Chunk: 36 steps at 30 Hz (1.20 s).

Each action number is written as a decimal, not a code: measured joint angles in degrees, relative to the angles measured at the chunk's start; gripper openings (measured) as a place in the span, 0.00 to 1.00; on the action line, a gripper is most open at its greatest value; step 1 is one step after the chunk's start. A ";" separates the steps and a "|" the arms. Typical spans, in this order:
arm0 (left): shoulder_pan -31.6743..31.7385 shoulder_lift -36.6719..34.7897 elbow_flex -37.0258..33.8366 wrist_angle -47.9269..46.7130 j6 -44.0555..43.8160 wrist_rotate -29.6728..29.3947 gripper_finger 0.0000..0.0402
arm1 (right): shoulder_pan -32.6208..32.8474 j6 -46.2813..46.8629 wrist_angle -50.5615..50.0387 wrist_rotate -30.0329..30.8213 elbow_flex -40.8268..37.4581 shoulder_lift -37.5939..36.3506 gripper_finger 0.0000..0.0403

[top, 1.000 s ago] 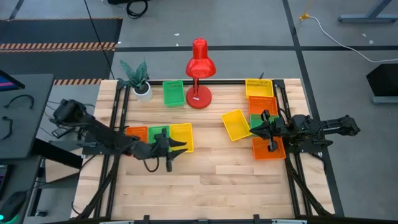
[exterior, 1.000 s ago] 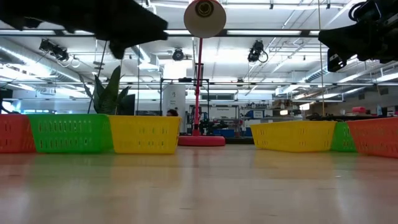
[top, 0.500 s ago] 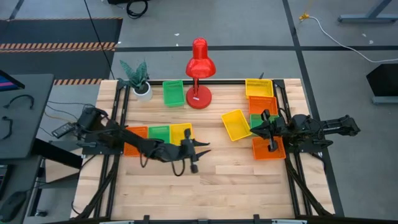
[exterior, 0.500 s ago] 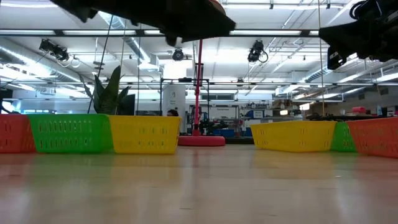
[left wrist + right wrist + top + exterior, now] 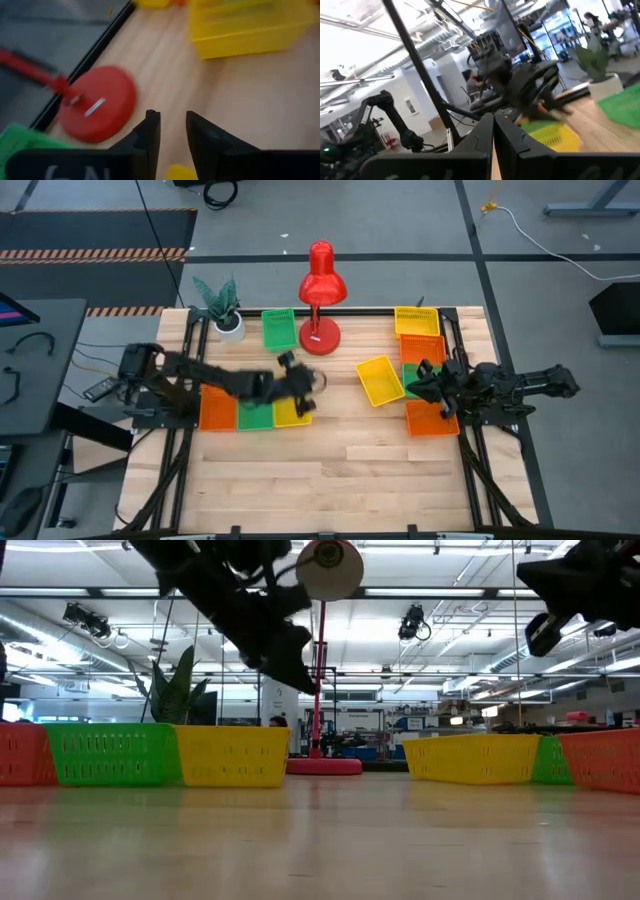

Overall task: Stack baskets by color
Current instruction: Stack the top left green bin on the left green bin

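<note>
An orange basket (image 5: 217, 410), a green basket (image 5: 255, 412) and a yellow basket (image 5: 291, 412) stand side by side on the left of the table. A lone green basket (image 5: 279, 330) sits at the far edge. On the right are more yellow (image 5: 380, 380), orange (image 5: 432, 418) and green (image 5: 414, 370) baskets. My left gripper (image 5: 312, 383) hangs above the table just beyond the left row, pointing right across the table. Its fingers (image 5: 150, 132) are slightly open and hold nothing. My right gripper (image 5: 493, 120) is shut and raised at the right side.
A red desk lamp (image 5: 321, 280) stands at the far middle, with a small potted plant (image 5: 222, 305) at the far left. Bare wood lies across the near half of the table (image 5: 330, 480). A black frame rail runs along the far edge.
My left arm has swung from the near side of the left basket row toward the table's right, then toward the far edge and the lamp. It now reaches over that row. My right wrist has rolled in place. The baskets have not moved.
</note>
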 joint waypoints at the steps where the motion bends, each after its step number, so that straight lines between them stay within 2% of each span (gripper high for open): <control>1: 2.35 -0.51 0.04 -0.82 -0.57 2.17 0.22 | 0.00 0.36 -0.15 0.82 0.00 0.38 0.05; 6: 14.09 -1.68 0.02 -6.35 1.98 14.00 0.14 | 0.00 1.38 -1.29 3.13 0.00 2.93 0.05; 12: 21.92 -1.69 0.02 -13.03 8.18 20.90 0.10 | 0.02 1.31 -1.51 2.66 0.00 7.92 0.05; 17: 23.92 -1.69 0.02 -14.25 10.14 22.51 0.17 | 0.02 1.11 -1.26 2.66 0.00 12.08 0.05; 21: 25.60 -1.31 0.02 -14.21 11.59 23.15 0.28 | 0.02 -0.12 -0.68 2.61 0.00 14.82 0.05; 28: 28.91 0.63 0.01 -13.65 15.58 23.86 0.46 | 0.02 -2.42 7.55 2.62 0.00 19.59 0.05; 32: 29.07 2.88 0.02 -13.69 19.51 23.90 0.47 | 0.04 -3.38 9.06 2.48 0.00 21.51 0.05; 36: 29.05 4.86 0.00 -13.96 20.69 23.55 0.41 | 0.33 -3.26 8.97 2.44 0.00 23.01 0.05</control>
